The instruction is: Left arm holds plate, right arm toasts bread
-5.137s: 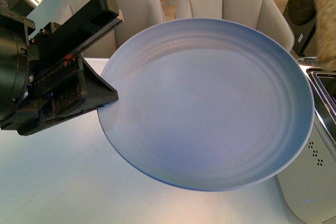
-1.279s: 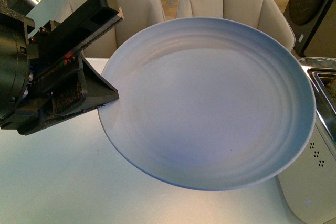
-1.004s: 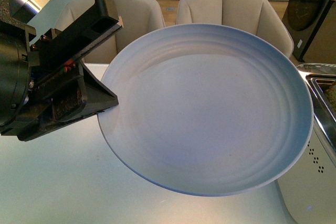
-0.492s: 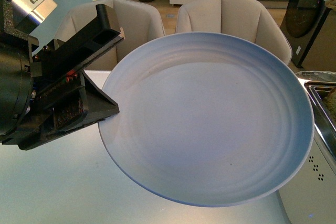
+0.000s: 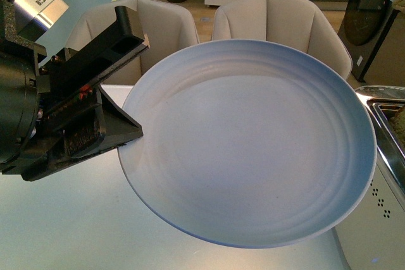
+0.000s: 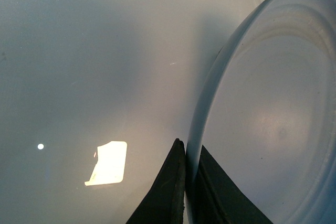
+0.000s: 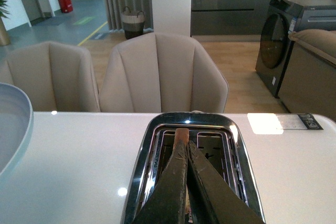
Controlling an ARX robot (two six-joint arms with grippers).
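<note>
left arm (image 5: 128, 128), jaws clamped on plate (image 5: 253, 143) rim — right arm (image 7: 184, 141) over toaster (image 7: 143, 182), jaws together

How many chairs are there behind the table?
2. One chair stands at the far left of the table. The other is to its right, beyond the plate. More may be hidden outside the frame.

The plate (image 5: 253, 143) covers the toaster's (image 5: 387, 202) left part; the right picture edge cuts off the toaster and the bread (image 5: 399, 118) in it.
</note>
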